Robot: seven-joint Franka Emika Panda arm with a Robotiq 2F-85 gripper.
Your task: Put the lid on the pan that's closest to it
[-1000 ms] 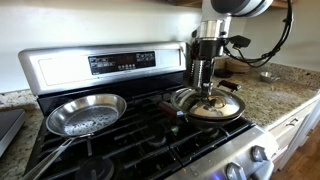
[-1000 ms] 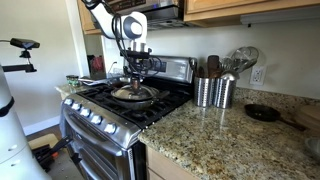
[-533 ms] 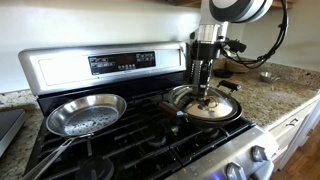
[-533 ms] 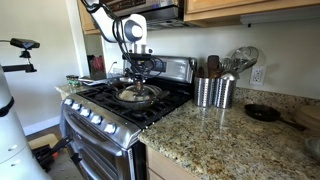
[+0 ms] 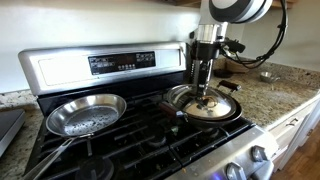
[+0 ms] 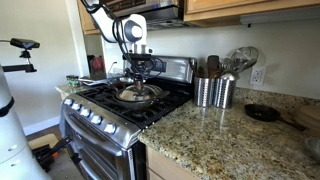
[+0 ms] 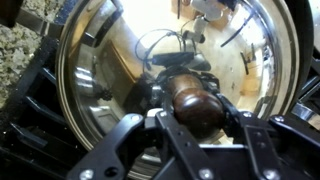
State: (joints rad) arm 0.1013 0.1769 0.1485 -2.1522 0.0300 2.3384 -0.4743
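The shiny metal lid lies over the black pan (image 5: 176,100) on a right-hand burner; only the pan's dark rim shows beneath it. In the other exterior view the lid (image 6: 136,94) sits on the stove's middle. My gripper (image 5: 205,92) hangs straight down over the lid's centre, also seen in an exterior view (image 6: 137,76). In the wrist view my gripper (image 7: 196,112) has its fingers closed round the dark brown knob (image 7: 192,103) of the lid (image 7: 100,70).
A shiny silver steel pan (image 5: 86,113) sits on a left burner, handle toward the front. The stove's control panel (image 5: 120,62) rises behind. Steel utensil holders (image 6: 212,90) and a small dark dish (image 6: 262,113) stand on the granite counter.
The lid and gripper lowered slightly over the first half second, settling onto the pan. Nothing has moved since.
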